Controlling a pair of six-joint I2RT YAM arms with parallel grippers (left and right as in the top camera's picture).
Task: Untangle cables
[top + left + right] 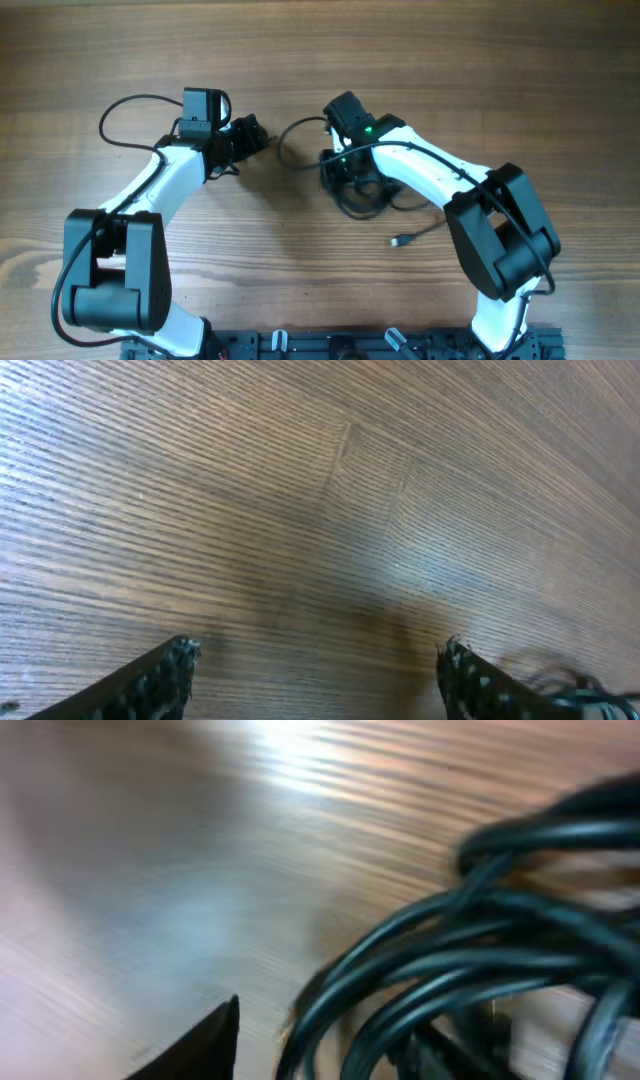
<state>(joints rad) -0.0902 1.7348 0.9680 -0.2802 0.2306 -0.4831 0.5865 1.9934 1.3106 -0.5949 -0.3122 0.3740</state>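
Thin black cables (pixel 360 210) (pixel 470 970) lie in a loose, tangled coil near the middle of the wooden tabletop (pixel 300 60). One strand arcs out to the left as an open loop. Another trails to the lower right and ends in a small plug lying flat. In the close view, several glossy cords overlap, blurred.

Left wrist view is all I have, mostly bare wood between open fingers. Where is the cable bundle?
Observer: Overhead, the cables sit bunched to the right of the left gripper, at the right gripper.
Operator: Anything loose near me?
Observer: One loop arcs from the bundle toward the left fingertips.
Operator: Any plug free?
Observer: One plug lies on the table, on the bundle's base side.
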